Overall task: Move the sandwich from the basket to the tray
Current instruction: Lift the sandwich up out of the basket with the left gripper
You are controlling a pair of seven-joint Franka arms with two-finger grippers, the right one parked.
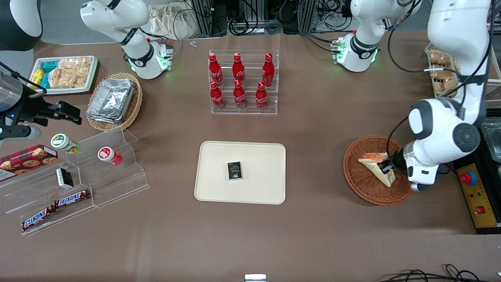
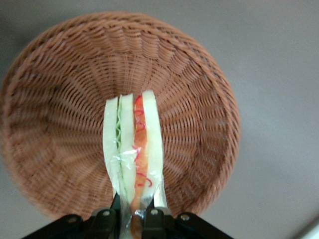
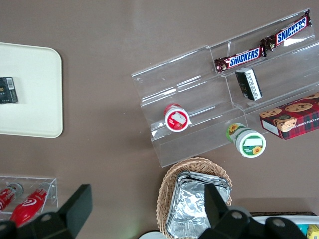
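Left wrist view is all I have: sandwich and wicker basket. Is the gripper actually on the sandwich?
Observer: Yes. In the front view the gripper is shut on the sandwich, over the round basket.
Operator: Is the tray free?
Observer: Not entirely. A small black box lies near the middle of the cream tray.
Operator: Where is the tray from the basket?
Observer: Toward the parked arm's end of the table, with bare tablecloth between the two.
Operator: Anything tall near the tray?
Observer: A clear rack of red cola bottles stands farther from the front camera than the tray.
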